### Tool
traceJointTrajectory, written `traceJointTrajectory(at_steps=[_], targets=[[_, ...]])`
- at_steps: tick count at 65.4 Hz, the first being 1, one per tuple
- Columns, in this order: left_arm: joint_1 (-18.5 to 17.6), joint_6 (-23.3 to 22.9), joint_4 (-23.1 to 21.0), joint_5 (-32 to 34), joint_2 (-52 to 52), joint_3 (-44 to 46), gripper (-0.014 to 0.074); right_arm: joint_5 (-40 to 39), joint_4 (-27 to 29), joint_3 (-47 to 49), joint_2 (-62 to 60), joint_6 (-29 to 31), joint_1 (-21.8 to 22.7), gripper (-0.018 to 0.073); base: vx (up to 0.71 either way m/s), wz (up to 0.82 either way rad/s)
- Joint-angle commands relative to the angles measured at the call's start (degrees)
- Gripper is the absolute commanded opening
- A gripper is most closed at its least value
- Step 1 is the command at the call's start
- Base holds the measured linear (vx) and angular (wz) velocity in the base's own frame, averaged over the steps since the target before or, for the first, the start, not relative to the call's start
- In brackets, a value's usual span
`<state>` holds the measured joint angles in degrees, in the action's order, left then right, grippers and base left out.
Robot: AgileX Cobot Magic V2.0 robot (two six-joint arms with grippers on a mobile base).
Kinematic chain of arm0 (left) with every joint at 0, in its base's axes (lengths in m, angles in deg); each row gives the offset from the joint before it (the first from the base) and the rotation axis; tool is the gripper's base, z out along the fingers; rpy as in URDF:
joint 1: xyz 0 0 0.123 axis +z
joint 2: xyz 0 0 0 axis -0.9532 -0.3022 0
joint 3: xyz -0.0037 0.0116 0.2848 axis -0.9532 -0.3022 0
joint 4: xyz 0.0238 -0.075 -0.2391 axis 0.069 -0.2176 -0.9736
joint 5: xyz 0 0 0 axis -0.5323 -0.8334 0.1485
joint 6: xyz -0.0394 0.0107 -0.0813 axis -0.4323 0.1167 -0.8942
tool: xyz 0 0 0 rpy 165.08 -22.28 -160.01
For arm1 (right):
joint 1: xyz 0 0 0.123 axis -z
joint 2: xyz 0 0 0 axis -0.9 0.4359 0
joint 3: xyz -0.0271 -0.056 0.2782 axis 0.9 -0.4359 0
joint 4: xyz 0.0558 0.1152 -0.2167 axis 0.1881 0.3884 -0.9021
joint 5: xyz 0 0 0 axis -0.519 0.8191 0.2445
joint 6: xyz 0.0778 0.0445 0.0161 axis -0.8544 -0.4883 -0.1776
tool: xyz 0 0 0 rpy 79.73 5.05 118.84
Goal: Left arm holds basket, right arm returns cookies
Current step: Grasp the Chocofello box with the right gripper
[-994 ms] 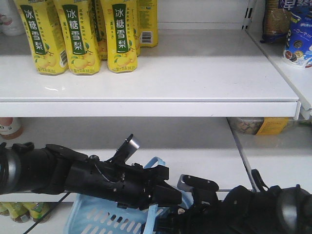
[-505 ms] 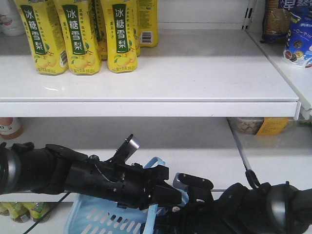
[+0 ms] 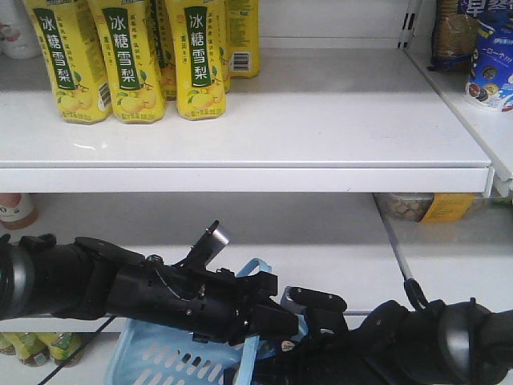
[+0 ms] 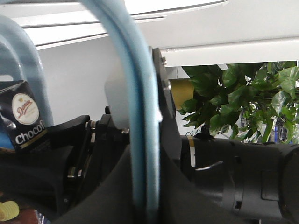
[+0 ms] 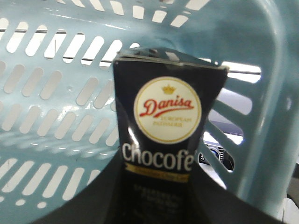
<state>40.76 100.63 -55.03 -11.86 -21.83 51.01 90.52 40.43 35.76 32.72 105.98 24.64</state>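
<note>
The pale-blue basket (image 3: 156,359) hangs low in the front view, its loop handle (image 3: 258,269) rising into my left gripper (image 3: 276,319). In the left wrist view the handle (image 4: 135,116) runs straight up between the dark fingers, and the left gripper (image 4: 145,198) is shut on it. My right gripper (image 5: 159,200) is shut on the cookies (image 5: 166,121), a dark carton with a round white logo, held upright inside the basket (image 5: 51,107). The carton's corner (image 4: 25,121) also shows at the far left of the left wrist view. The right arm (image 3: 417,345) is at the lower right.
Yellow pear-drink bottles (image 3: 128,56) stand on the white upper shelf (image 3: 337,120), whose front edge (image 3: 240,178) overhangs both arms. Snack packs (image 3: 489,60) sit on the shelf at far right, a yellow pack (image 3: 449,207) below it. A green plant (image 4: 243,102) stands behind.
The right arm has shifted a little to the left, closer to the left gripper. The left arm and the basket have stayed where they were.
</note>
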Motion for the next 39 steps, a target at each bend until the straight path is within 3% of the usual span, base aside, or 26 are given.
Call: traceJointTrajectory(at_steps=[1, 39], targets=[[0.1, 2.7, -2.2, -1.5, 2.7, 1.6, -0.0006, 0.7, 0.2, 1.0, -2.1, 0.9, -0.1, 0.012, 0.0, 0.0], [0.1, 2.7, -2.2, -1.5, 2.7, 1.6, -0.0006, -0.7, 0.0, 0.9, -7.2, 0.8, -0.1, 0.0132, 0.0, 0.0]])
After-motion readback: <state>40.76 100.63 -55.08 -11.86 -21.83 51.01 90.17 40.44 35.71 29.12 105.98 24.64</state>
